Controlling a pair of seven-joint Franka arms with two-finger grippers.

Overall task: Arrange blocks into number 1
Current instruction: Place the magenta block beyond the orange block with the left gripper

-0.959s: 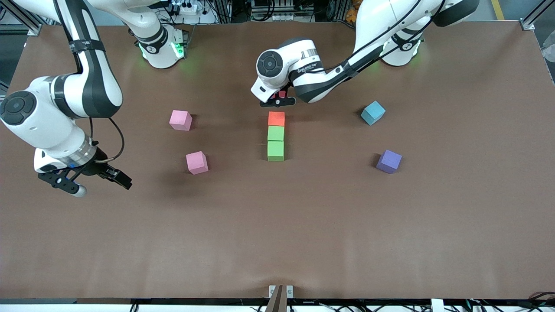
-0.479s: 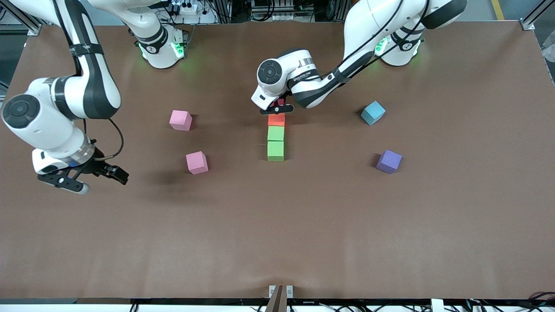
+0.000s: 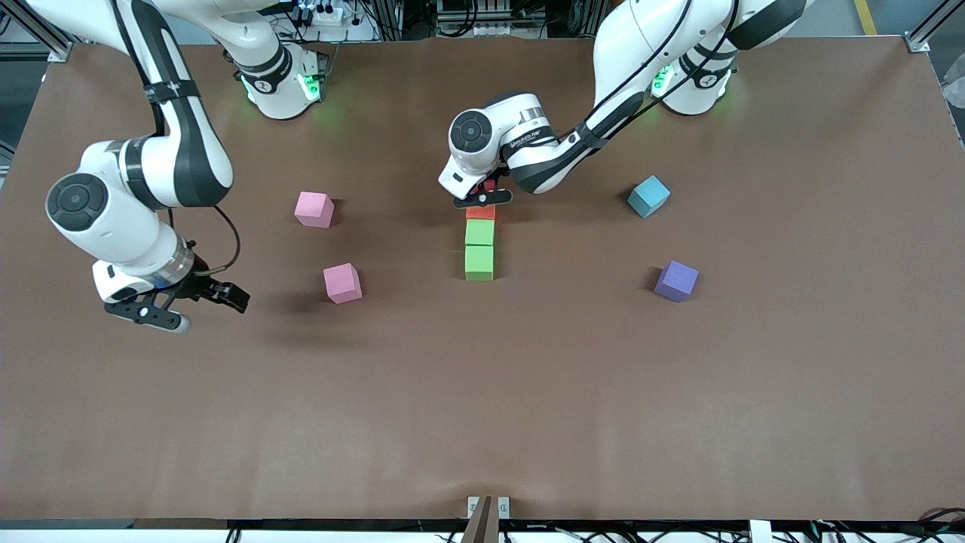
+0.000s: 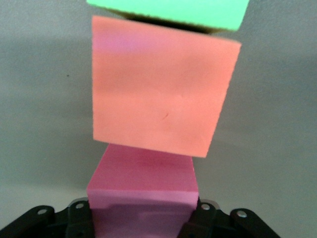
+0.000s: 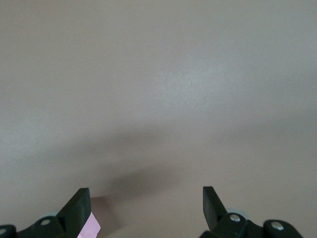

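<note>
The brown counter (image 3: 528, 392) carries a column of blocks at its middle: two green blocks (image 3: 479, 247) touching, with the orange block (image 3: 480, 213) at their 12 o'clock. The left gripper (image 3: 482, 197) hangs over the orange block's top edge, its fingers pinching the crimson block (image 4: 143, 186), which seems just clear of the counter. The right gripper (image 3: 177, 305), fingers spread, approaches the nearer pink block (image 3: 342, 283) from its 9 o'clock. Another pink block (image 3: 314, 209), the sky-blue block (image 3: 648, 196) and the purple block (image 3: 676, 280) lie apart.
</note>
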